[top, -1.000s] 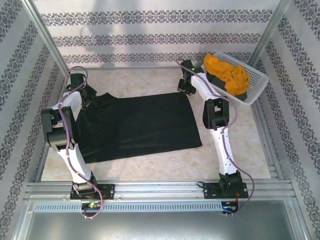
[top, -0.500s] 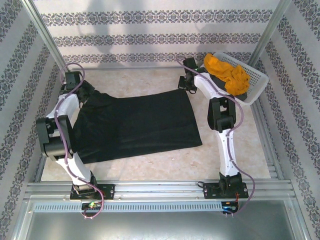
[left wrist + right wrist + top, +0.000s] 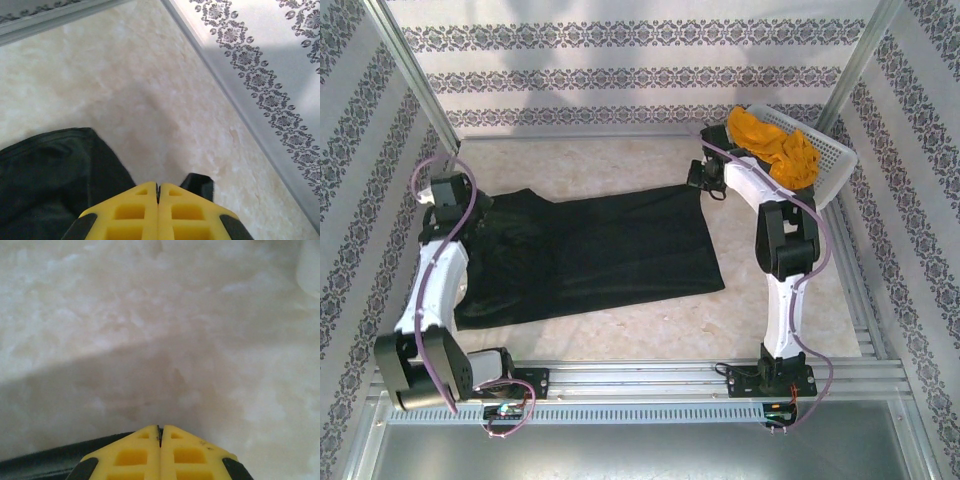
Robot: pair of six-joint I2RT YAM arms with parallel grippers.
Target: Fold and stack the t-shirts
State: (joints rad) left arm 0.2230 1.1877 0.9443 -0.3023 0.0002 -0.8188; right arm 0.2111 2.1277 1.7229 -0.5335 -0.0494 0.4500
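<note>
Left tool [image 3: 158, 186] and right tool [image 3: 160, 429] each pinch the black t-shirt [image 3: 600, 250] tight; a hard tug could slip it loose and bunch it up

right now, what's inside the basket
An orange shirt is bunched on top in the basket, with dark fabric peeking out beneath it. The orange shirt covers most of that and the basket floor, so anything else is hidden.

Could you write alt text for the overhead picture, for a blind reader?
A large black fabric t-shirt lies spread on a pale marbled table, its far corners pinched by the left gripper and right gripper of two white robot arms. At the far right, a white plastic lattice basket holds a crumpled orange-yellow t-shirt.
</note>
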